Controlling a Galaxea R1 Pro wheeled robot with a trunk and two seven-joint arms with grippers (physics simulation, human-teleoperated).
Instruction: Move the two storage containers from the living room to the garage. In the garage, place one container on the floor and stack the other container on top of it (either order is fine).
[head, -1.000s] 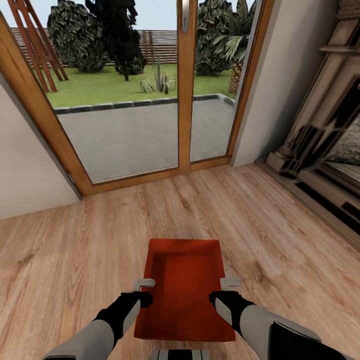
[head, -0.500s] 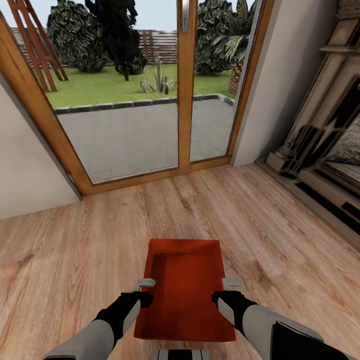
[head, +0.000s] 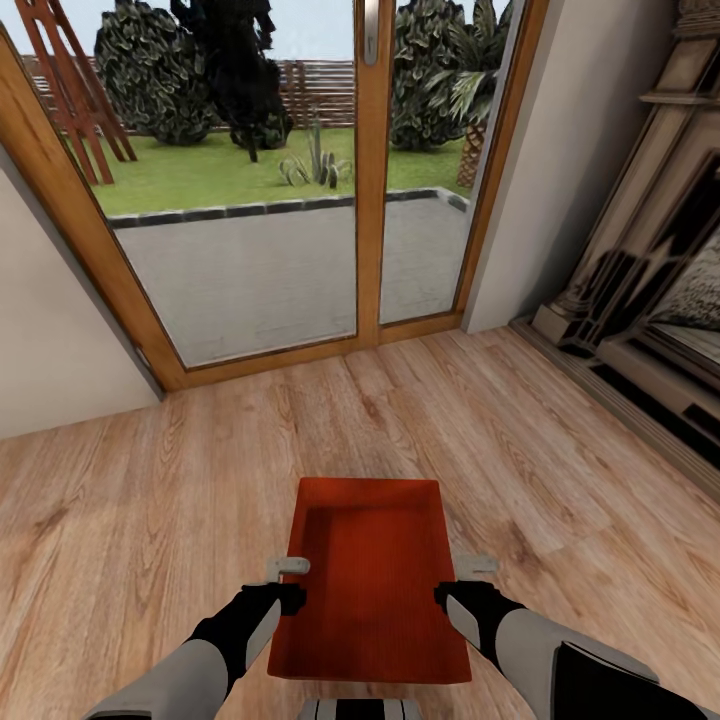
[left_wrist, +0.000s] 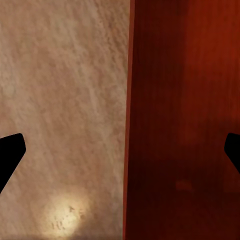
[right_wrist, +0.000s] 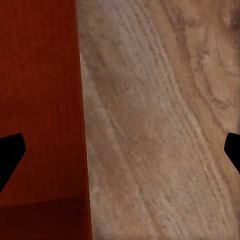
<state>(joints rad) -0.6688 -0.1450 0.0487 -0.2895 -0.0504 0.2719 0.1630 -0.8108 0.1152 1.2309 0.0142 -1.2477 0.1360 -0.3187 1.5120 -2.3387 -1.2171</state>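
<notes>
— Wood planks, pale and grained, cover the floor (head: 150, 520) all around. Straight ahead stand glass doors (head: 260, 200) in a honey-coloured wooden frame, with paving, lawn and dark shrubs outside. A plain white wall (head: 50, 320) sits to the left, and a dark ornate fireplace surround (head: 640, 290) fills the right edge.

— Anything in the way?

— Nothing lies between the robot and the doors except one storage container (head: 368, 590), resting on the planks just in front of the robot.

— What does it look like?

— An orange-red rectangular bin, open on top, walls sloping slightly outward, finely ribbed inside. Its long axis points toward the doors.

— And the arms?

— The left tool (head: 288, 566) sits at the bin's left rim, the right tool (head: 476, 563) just beside the right rim. Both wrist views show the fingertips spread wide apart, so each tool is released and grasping nothing. The left wrist view looks down with the rim edge between its fingers (left_wrist: 11, 150); the right wrist view shows mostly floor, with the bin wall at one side.
</notes>
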